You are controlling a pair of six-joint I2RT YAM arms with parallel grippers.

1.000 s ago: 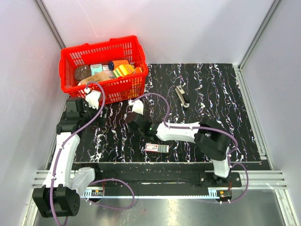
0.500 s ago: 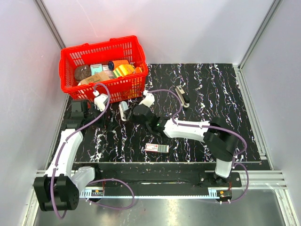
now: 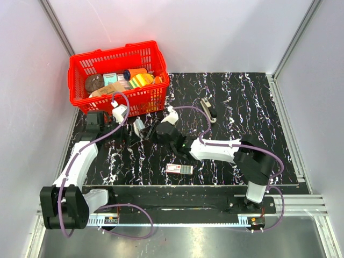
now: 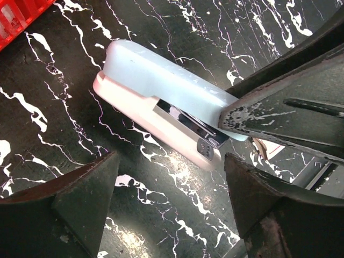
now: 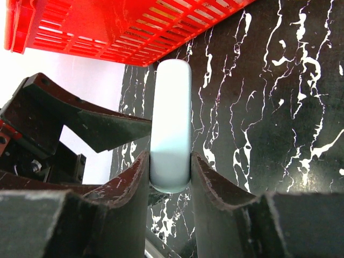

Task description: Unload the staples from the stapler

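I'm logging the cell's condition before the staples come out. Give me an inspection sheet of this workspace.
Surface: black marble-pattern mat with white veins, lying flat.
Job's things: slim pale blue stapler, beside the basket, with metal showing along its side; loose staples, nothing seen.
Clutter: small flat white-and-red box near the front; small grey-and-black tool farther back; red plastic basket holding packaged goods.
Grippers: right end effector shut on the stapler's end; left end effector open, its fingertips short of it.
Cables: purple cables loop along both arms.
Surroundings: plain white walls.

Red basket (image 3: 142, 102) holding groceries; small box (image 3: 179, 169) on marbled mat (image 3: 252, 118).
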